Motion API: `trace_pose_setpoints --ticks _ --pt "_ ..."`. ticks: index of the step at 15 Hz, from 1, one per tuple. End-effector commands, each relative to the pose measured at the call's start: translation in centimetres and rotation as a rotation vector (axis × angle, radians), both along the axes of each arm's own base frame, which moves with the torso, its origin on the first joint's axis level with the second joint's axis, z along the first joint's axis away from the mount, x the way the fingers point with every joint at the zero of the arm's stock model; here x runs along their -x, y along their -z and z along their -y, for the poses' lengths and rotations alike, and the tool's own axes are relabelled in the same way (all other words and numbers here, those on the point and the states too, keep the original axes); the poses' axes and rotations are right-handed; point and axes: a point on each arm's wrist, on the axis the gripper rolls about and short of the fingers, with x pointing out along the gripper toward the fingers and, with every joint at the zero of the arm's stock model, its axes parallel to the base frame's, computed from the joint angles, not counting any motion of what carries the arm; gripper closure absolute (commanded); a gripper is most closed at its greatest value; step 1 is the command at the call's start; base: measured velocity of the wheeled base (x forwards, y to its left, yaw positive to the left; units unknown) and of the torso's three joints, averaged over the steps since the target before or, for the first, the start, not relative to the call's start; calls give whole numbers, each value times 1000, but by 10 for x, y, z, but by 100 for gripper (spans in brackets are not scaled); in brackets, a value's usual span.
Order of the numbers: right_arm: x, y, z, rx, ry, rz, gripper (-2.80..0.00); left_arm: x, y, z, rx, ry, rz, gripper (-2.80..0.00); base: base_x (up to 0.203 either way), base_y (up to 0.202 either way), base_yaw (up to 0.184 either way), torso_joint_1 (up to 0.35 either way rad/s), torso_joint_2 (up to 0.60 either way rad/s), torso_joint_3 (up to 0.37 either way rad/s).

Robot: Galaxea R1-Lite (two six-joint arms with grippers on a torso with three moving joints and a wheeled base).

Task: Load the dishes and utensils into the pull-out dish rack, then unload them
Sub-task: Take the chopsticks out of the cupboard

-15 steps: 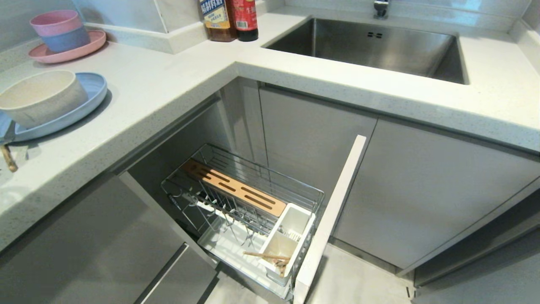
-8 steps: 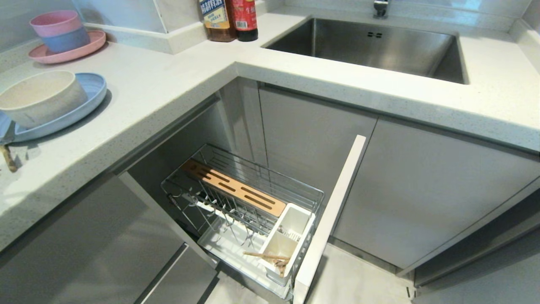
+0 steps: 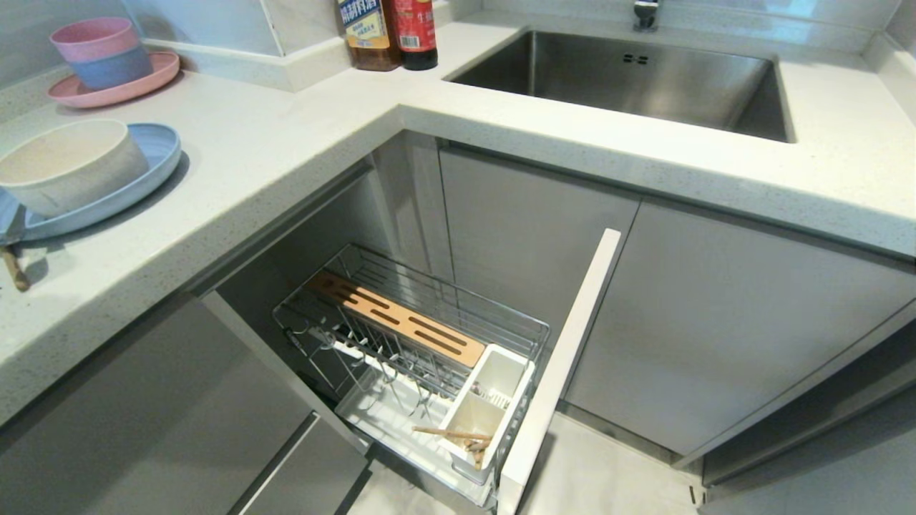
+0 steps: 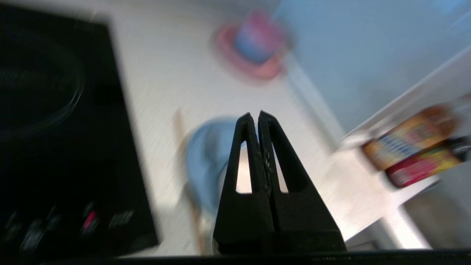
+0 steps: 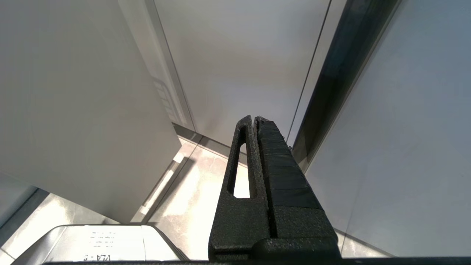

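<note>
The cream-white bowl (image 3: pixel 68 164) sits on the pale blue plate (image 3: pixel 147 175) at the counter's left end. Under the counter the pull-out dish rack (image 3: pixel 436 300) stands drawn out. Its plate prongs are bare, and wooden chopsticks (image 3: pixel 451 433) lie in its white cutlery holder (image 3: pixel 494 400). A brown stick end (image 3: pixel 14 268) shows on the counter beside the plate. The fork is partly in view. My left gripper (image 4: pixel 255 114) is shut and empty above the blurred blue plate (image 4: pixel 204 162). My right gripper (image 5: pixel 254 118) is shut, parked low by the cabinet fronts. Neither gripper shows in the head view.
A pink plate with stacked pink and blue bowls (image 3: pixel 104 61) stands at the back left. Two sauce bottles (image 3: pixel 390 32) stand by the steel sink (image 3: pixel 644 79). A black hob (image 4: pixel 55 129) lies beside the plate. The rack's narrow white door front (image 3: pixel 565 357) juts into the floor space.
In the head view only the shadow by the brown stick at the counter's left edge has shifted. The dishes and the rack have not moved.
</note>
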Motion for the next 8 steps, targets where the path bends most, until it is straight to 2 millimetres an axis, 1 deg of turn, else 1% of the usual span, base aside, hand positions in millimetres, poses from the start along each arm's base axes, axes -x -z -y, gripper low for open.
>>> trace_pose_setpoints --ticks 1,3,5,7,8 --pt "0 0 0 0 0 -2 0 10 -17 11 -87 10 132 0 0 0 0 0 0 0" --pt "0 0 0 0 0 -2 0 18 -35 20 -135 58 263 0 0 0 0 0 0 0" --pt "0 0 0 0 0 -2 0 24 -48 27 -130 175 358 0 0 0 0 0 0 0" --pt "0 0 0 0 0 -2 0 25 -52 31 -88 315 395 0 0 0 0 0 0 0" --pt "0 0 0 0 0 -2 0 21 -50 32 -54 390 393 0 0 0 0 0 0 0"
